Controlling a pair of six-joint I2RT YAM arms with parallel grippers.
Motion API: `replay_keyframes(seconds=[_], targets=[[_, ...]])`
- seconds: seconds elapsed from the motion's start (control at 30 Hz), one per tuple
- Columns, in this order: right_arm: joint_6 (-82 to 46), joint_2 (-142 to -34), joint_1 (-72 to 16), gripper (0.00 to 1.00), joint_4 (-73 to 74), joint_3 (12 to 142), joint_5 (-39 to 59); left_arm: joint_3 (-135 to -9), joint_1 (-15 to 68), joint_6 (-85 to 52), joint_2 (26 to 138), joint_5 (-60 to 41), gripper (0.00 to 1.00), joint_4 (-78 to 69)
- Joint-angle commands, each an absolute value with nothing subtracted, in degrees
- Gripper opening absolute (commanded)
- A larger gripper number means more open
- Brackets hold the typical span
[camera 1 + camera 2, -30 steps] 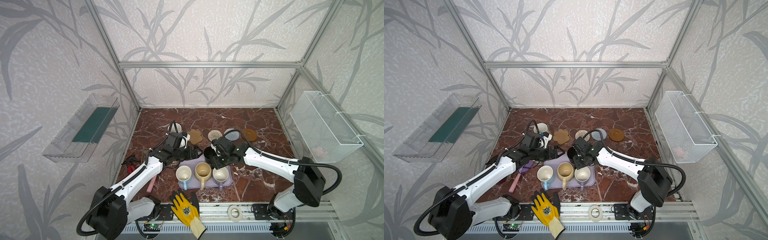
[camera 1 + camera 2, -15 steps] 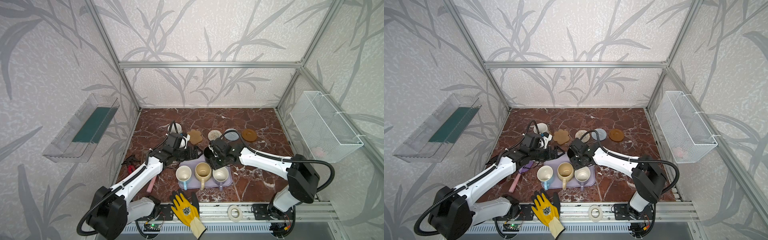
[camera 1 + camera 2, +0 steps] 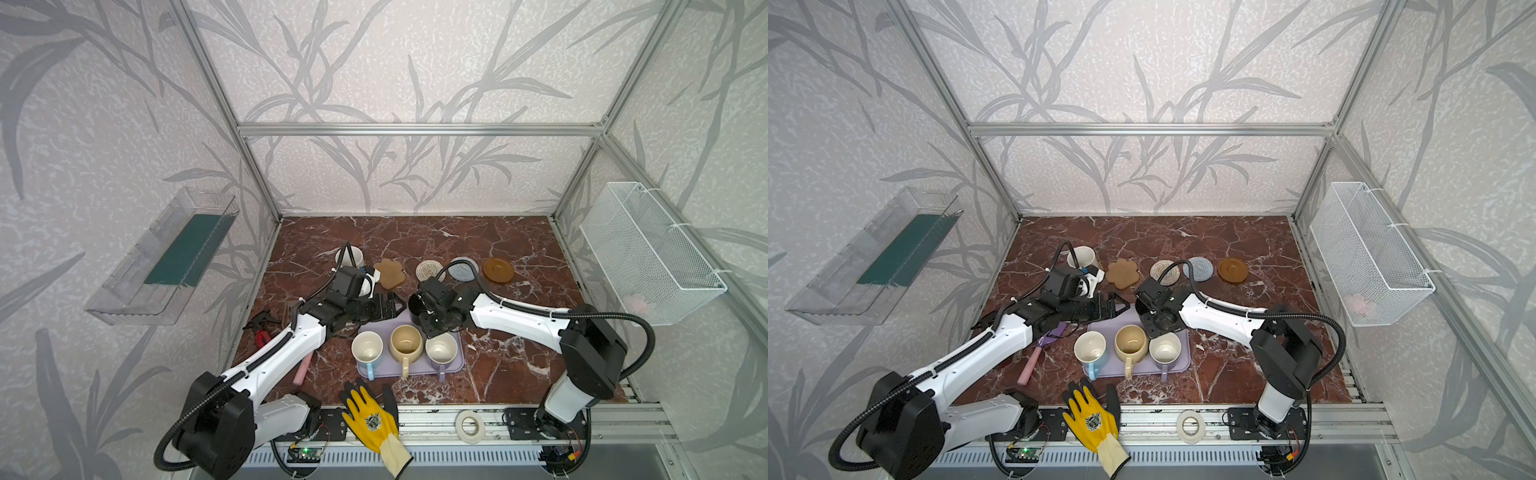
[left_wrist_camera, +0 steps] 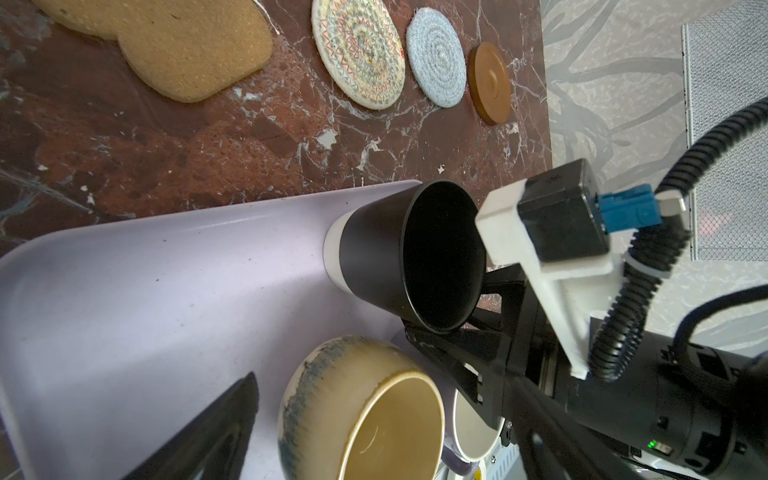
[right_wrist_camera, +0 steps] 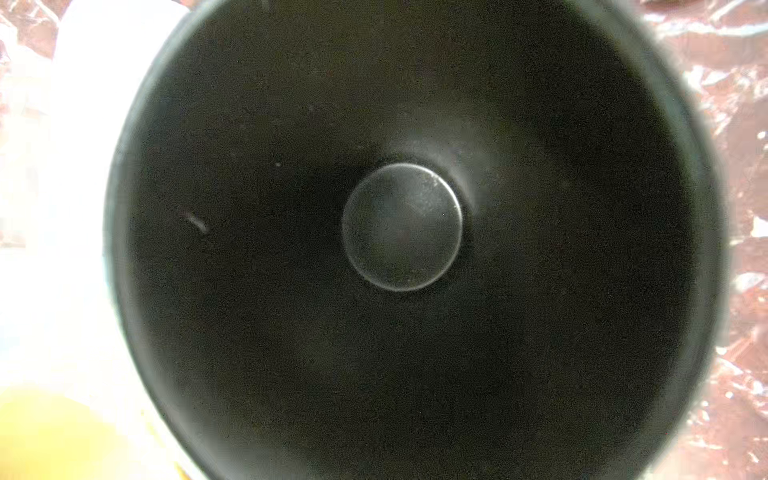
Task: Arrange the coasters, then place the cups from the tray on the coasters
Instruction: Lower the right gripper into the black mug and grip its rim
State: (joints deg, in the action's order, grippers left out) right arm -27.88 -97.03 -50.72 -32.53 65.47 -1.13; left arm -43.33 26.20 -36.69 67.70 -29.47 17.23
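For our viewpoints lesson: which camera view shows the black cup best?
Left wrist: the black cup shows side, rim and pale base. Right wrist sees only its inside; a top view, just a dark edge.

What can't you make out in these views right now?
- Whether the right gripper holds the black mug: its own body covers the fingers in both top views, and the right wrist view shows only the mug's inside.
- What's under the white mug: the mug hides it.
- Pink thing in wire basket: blurred behind mesh.
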Motion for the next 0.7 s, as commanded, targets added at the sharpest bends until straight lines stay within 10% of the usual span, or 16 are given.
replay_keyframes(seconds=[0.0, 0.67], targets=[[-28.09, -99.41, -50.89, 0.41, -32.72, 66.9, -2.77, -42.82, 26.37, -36.93, 67.85, -29.27, 0.96, 16.35], [-26.72, -99.84, -50.89, 0.16, -31.55, 67.99, -4.18, -42.51, 26.33, -36.73, 67.76, -29.09, 0.96, 16.17]])
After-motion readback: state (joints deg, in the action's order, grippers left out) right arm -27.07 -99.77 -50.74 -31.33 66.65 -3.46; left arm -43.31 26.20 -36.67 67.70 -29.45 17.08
